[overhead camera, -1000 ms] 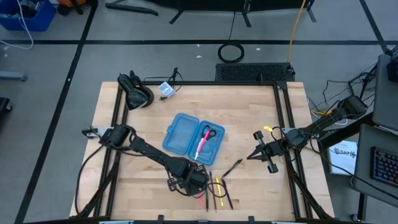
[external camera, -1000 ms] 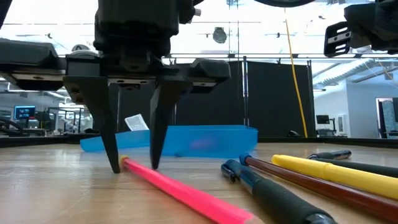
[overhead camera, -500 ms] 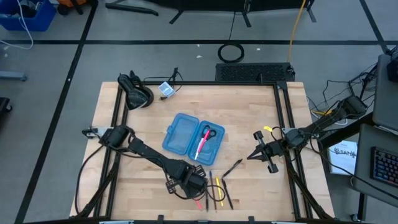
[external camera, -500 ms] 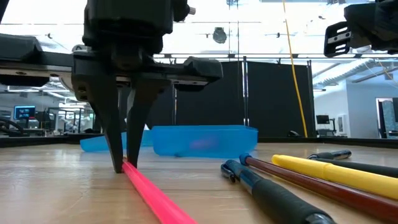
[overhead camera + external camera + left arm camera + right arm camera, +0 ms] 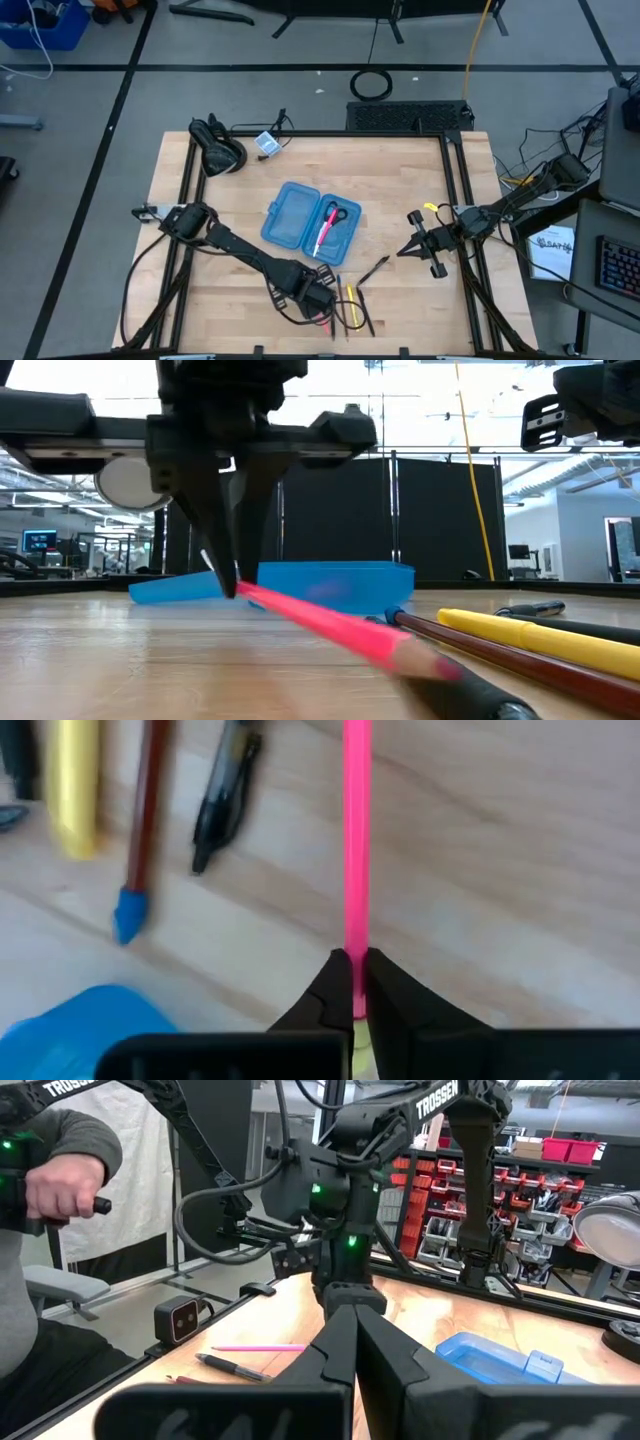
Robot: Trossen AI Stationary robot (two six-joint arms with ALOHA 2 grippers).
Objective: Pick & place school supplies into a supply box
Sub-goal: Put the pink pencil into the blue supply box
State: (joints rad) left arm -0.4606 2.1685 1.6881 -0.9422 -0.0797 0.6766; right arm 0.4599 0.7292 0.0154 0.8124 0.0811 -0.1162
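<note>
My left gripper [image 5: 320, 306] [image 5: 235, 590] is near the table's near edge, pointing down and shut on a pink pencil [image 5: 330, 625] [image 5: 355, 840]. Beside it on the wood lie a yellow pencil [image 5: 72, 790], a brown pencil with a blue end [image 5: 140, 830] and a black pen [image 5: 225, 795]. The open blue supply box [image 5: 295, 218] lies flat at mid-table, with a pink pen [image 5: 325, 232] and black-handled scissors [image 5: 338, 214] in its right half. Another black pen [image 5: 375, 268] lies to the box's right. My right gripper [image 5: 410, 248] [image 5: 355, 1345] hovers shut at the right. My left gripper pinches the pink pencil close to its far end [image 5: 355, 945] between its two fingertips. The fingers come from above, pointing down, and lie across the pencil. The held end is raised off the wood, and the pencil slants down toward its sharpened near end [image 5: 440, 668].
A black lamp-like object [image 5: 218, 148] and a small white and blue item [image 5: 266, 143] sit at the table's far left. Black rails [image 5: 455, 200] frame the tabletop. A person's hand [image 5: 60, 1185] shows in the room past the table.
My left gripper has shut on the pink pencil's far end, where its open fingers stood on either side a second ago. It has then risen, lifting that end off the wood. The pencil now slants down toward the near edge instead of lying flat.
</note>
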